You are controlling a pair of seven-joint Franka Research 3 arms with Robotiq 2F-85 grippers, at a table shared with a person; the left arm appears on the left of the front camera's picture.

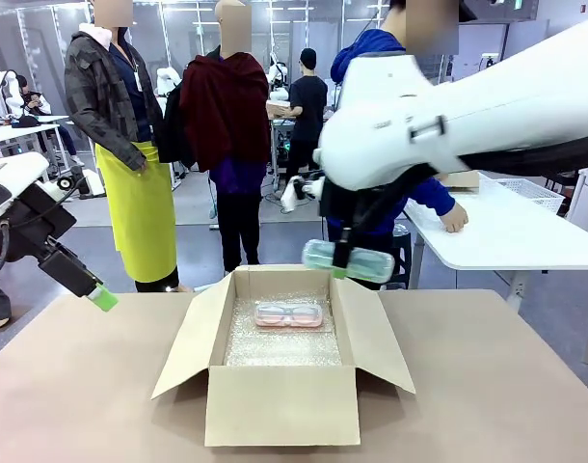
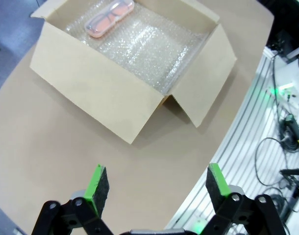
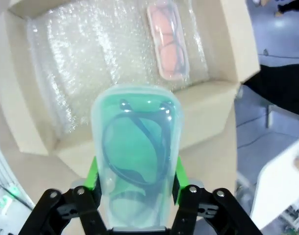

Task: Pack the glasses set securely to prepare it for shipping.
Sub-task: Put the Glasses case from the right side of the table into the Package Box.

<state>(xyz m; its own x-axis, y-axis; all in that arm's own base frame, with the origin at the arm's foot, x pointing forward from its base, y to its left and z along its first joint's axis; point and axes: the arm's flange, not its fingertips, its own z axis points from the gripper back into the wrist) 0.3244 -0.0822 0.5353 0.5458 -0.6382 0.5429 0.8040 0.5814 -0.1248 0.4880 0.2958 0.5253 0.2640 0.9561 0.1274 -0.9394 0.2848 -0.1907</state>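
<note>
One open cardboard box [image 1: 275, 405] stands on the brown table [image 1: 496, 386], all four of its flaps folded outward, and one sheet of bubble wrap [image 1: 280, 349] lines its floor. Of the two cases of the glasses set, one is inside the box and one is in the air. The pale pink case [image 1: 288, 314] lies flat on the bubble wrap toward the far wall, its long side running across the box, with eyeglass frames showing through its lid. The mint green case [image 1: 363, 261] is pinched near the middle by the right gripper [image 1: 340, 272]. Its two green pads [image 3: 92, 175] press on the case's long edges, and one pair of dark frames shows through the clear lid. The case is held roughly level above the box's far right corner, clear of the rim and not touching the pink case. In the right wrist view it hangs over one box wall with the pink case beyond it. The left gripper [image 2: 157, 180] hovers over bare table left of the box and well apart from it, its two fingers spread wide with nothing between them. One person in a blue top [image 1: 366, 50] stands beyond the far edge, one hand [image 1: 456, 220] resting on a white table.
</note>
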